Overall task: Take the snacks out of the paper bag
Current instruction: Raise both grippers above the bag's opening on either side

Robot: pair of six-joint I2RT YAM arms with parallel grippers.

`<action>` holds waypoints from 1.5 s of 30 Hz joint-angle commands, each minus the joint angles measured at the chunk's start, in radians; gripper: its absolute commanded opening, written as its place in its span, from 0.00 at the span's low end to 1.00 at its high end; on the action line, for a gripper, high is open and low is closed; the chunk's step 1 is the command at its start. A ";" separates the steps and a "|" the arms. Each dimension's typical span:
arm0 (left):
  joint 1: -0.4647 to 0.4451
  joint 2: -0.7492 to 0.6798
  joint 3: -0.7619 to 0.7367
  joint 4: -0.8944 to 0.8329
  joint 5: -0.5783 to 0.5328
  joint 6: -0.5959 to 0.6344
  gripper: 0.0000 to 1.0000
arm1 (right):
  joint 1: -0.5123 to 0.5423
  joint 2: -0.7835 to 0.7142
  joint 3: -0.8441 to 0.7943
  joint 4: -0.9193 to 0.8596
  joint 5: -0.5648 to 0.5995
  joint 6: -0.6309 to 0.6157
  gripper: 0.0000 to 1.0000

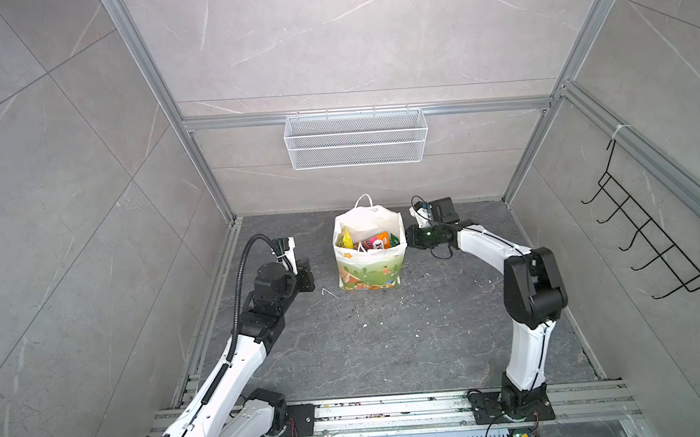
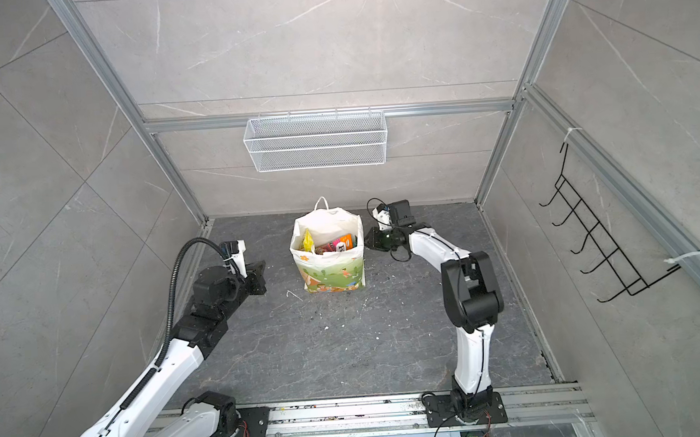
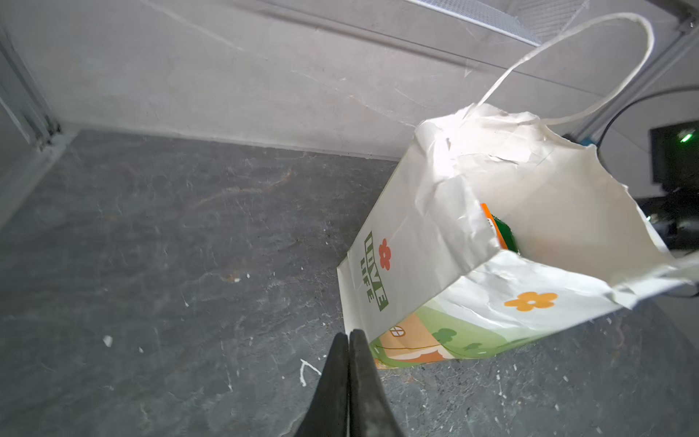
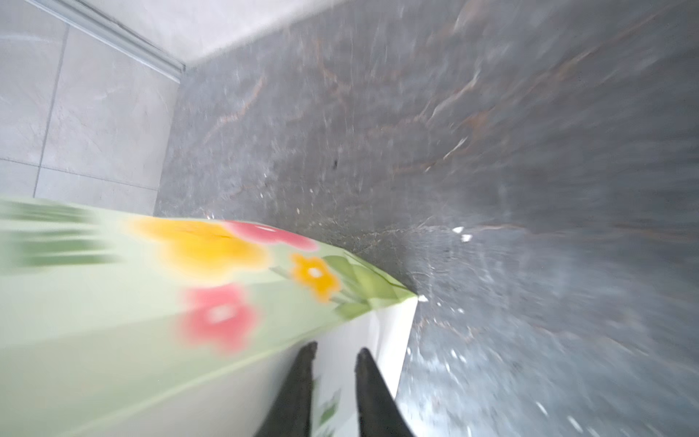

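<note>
Wrist views: left claw point(image 3: 348, 335) closed, empty; right claw point(image 4: 337, 347) slightly parted beside paper bag point(image 4: 113, 321).

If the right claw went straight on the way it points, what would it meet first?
Probably the paper bag: the right claw points at its side wall from close by, though blur hides the remaining gap.

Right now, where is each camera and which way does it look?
Both top views: high above, looking down at the paper bag, left arm and right arm.
Left wrist: on the left arm, facing the bag's side; shut left hand shows.
Right wrist: on the right arm, close beside the bag; open right hand shows.
Shared: the bag.
</note>
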 commanded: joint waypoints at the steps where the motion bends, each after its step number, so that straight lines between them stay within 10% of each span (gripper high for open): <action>1: 0.004 0.011 0.143 -0.051 0.114 0.055 0.23 | 0.011 -0.153 0.027 -0.118 0.116 -0.027 0.34; 8: 0.012 0.254 0.523 -0.160 0.335 0.192 0.46 | 0.022 -0.362 0.056 -0.236 0.218 -0.054 0.64; 14: 0.073 0.559 0.873 -0.348 0.632 0.368 0.53 | 0.149 -0.401 0.147 -0.406 0.338 -0.168 0.70; 19: 0.093 0.788 1.169 -0.654 0.743 0.649 0.57 | 0.156 -0.512 0.014 -0.284 0.222 -0.190 0.70; 28: 0.078 1.120 1.594 -1.013 0.754 0.859 0.64 | 0.178 -0.666 -0.130 -0.164 0.190 -0.227 0.68; 38: 0.045 1.238 1.687 -1.098 0.691 0.931 0.66 | 0.188 -0.686 -0.142 -0.069 0.147 -0.219 0.67; 45: 0.022 1.281 1.708 -1.096 0.622 0.952 0.43 | 0.196 -0.645 -0.110 -0.046 0.125 -0.206 0.66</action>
